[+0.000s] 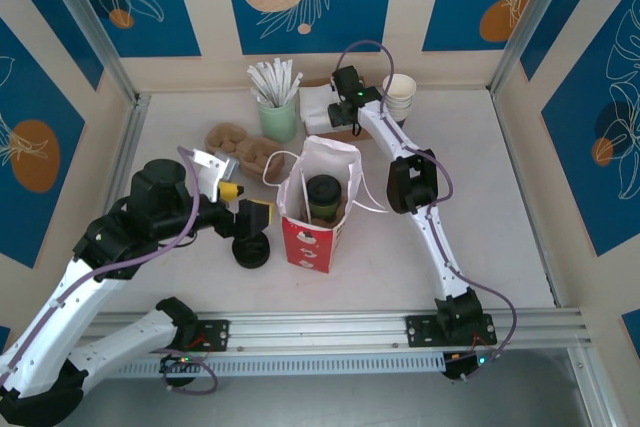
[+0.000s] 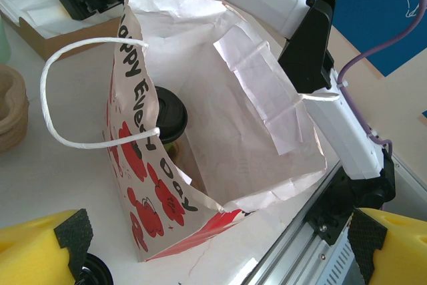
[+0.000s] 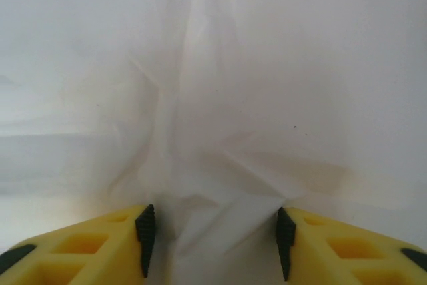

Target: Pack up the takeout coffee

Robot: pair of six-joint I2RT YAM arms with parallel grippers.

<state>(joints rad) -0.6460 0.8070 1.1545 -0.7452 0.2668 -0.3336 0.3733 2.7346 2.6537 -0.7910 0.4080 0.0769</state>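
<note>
Yellow-fingered left pincer [image 2: 219, 238] gapes wide and empty, facing the red bag [image 2: 143, 191]. Inside it the takeout coffee [image 2: 170, 115] stands upright. Right pincer [image 3: 215, 235] is open too, holding nothing, over white paper [image 3: 213, 85]. Light, crushable cup: I'd grip its body gently.

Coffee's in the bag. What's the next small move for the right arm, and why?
Probably lower the right tool and close on the white paper: its fingers stand open over it, and the coffee already sits inside the red bag.
</note>
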